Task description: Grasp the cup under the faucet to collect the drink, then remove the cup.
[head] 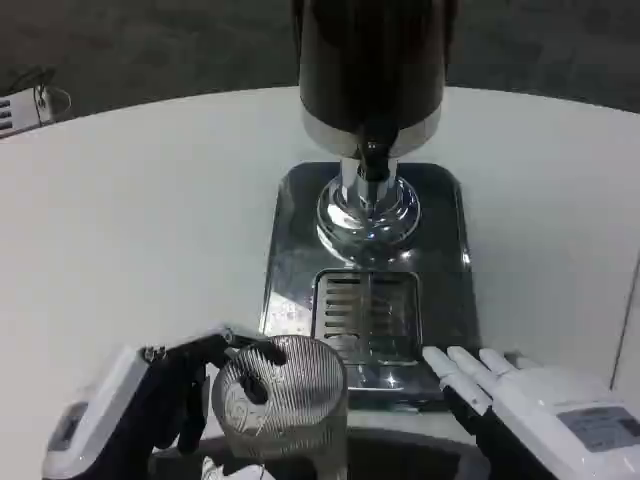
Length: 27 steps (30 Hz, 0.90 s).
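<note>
Cup (283,398) held near the tray (368,315).
It should be kept upright and slid far, under the faucet (372,160); left hand (150,405) fingers wrapped round it, right hand (520,395) fingers spread.

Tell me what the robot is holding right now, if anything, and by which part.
The left hand holds the ribbed cup by its side wall, fingers wrapped around near the rim. The right hand holds nothing.
</note>
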Each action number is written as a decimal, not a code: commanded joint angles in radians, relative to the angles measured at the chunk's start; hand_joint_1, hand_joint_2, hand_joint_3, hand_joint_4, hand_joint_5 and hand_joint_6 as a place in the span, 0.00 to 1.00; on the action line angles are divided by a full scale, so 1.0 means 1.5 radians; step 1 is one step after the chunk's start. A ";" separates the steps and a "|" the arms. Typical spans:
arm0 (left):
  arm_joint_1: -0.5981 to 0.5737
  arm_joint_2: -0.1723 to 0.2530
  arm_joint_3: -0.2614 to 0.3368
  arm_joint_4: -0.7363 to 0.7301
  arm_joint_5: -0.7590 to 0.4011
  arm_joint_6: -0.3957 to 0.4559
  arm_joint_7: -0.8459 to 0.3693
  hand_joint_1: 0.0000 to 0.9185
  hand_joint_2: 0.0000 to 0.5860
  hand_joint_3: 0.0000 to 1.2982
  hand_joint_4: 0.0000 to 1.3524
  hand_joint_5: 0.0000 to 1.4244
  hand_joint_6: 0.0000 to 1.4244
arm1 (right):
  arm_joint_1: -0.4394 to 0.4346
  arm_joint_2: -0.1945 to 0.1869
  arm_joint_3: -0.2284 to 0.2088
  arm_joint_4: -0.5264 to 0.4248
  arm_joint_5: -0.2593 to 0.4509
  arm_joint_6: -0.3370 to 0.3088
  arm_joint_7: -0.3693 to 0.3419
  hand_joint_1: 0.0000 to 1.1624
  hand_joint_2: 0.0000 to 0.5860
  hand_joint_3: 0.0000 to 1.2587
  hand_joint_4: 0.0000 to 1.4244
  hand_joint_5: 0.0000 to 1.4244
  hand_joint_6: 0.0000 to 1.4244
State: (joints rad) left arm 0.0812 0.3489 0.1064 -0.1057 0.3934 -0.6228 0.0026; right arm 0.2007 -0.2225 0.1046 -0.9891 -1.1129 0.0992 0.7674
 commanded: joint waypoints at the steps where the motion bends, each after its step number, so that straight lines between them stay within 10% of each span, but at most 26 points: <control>1: 0.007 0.006 0.007 -0.010 -0.022 -0.011 0.004 0.55 0.00 0.74 0.82 0.90 1.00 | 0.000 0.007 0.003 -0.009 -0.007 -0.003 0.011 0.46 0.75 0.00 0.00 0.00 0.00; 27: -0.021 0.005 -0.005 0.024 -0.022 -0.005 0.009 0.55 0.00 0.74 0.82 0.90 1.00 | -0.018 0.017 0.002 0.001 -0.012 0.001 0.023 0.46 0.75 0.00 0.00 0.00 0.00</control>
State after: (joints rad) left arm 0.0619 0.3551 0.1015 -0.0777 0.3645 -0.6230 0.0025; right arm 0.1690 -0.2009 0.1053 -0.9883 -1.1319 0.1016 0.7888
